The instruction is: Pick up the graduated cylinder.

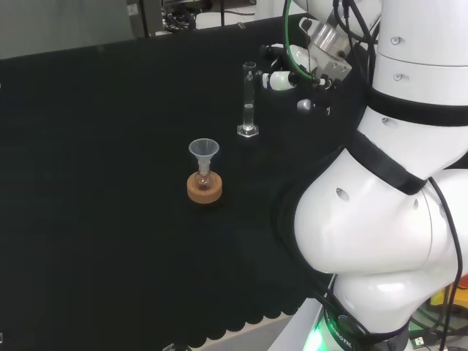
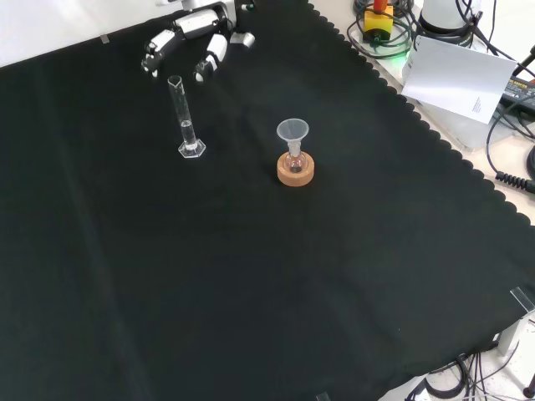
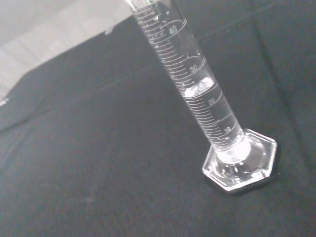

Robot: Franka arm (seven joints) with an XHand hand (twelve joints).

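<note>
On the tabletop, my hand, fingers relaxed and empty, hovers near the upright, part-filled graduated cylinder; a glancing finger could topple it and spill its liquid.

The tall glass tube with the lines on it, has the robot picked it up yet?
Not yet. The graduated cylinder stands upright on the black cloth on its own base, with some clear liquid inside. The hand has got near it, just beyond it in the front view, fingers straight and touching nothing. Left to do: reach in, close the fingers around the tube and lift it. The funnel on its cork ring stands apart.
</note>
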